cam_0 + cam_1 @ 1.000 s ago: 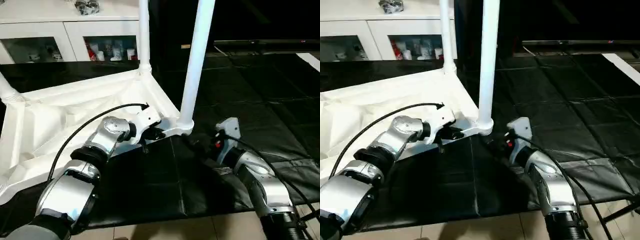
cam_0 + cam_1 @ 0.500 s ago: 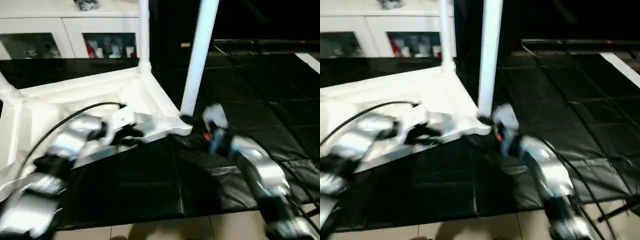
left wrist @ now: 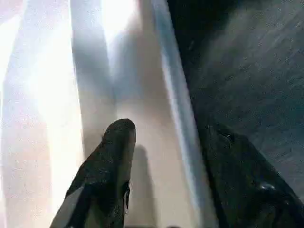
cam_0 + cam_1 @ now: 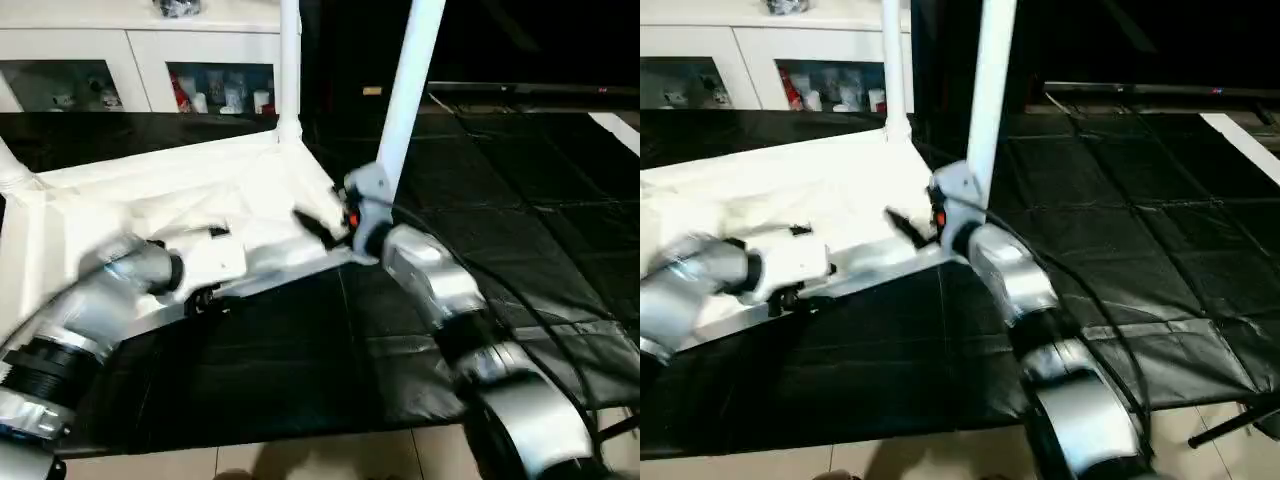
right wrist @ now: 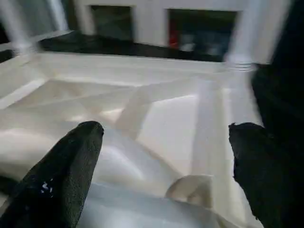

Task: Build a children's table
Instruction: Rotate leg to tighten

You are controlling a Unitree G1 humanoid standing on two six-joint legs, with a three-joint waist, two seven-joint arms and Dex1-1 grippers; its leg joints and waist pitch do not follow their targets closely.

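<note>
Tabletop: I see the white tabletop (image 4: 130, 215) lying upside down on the black-covered table, ribbed underside facing up, its near edge running from lower left up toward the middle.
Near leg: a white leg (image 4: 405, 95) stands upright in the corner socket nearest my right arm and rises out of the top of the picture.
Far leg: a second leg (image 4: 289, 60) stands upright in the far corner socket.
Third leg: at the left edge I can make out the foot of another leg (image 4: 12, 170) in its socket, leaning out of view.
Left gripper: my left gripper (image 3: 166, 161) sits at the near edge of the tabletop. In the left wrist view its two black fingers (image 3: 111, 166) stand apart, one over the white underside, the other over the black cover, with the rim between them. I cannot tell whether either pad touches the rim, and nothing is held.
Right gripper: my right gripper (image 5: 166, 166) is at the corner by the near leg, pointing in across the underside. Its fingers (image 5: 66, 171) are spread wide with nothing between them. The ribs and far sockets show past them.
Right arm: the silver forearm (image 4: 430, 280) runs up from the lower right toward that corner.
Cabinet: a white cabinet (image 4: 140, 60) with glass doors stands behind the tabletop, small items visible on its shelves.
Floor: pale tiles (image 4: 330, 460) show at the black cover's near edge.
</note>
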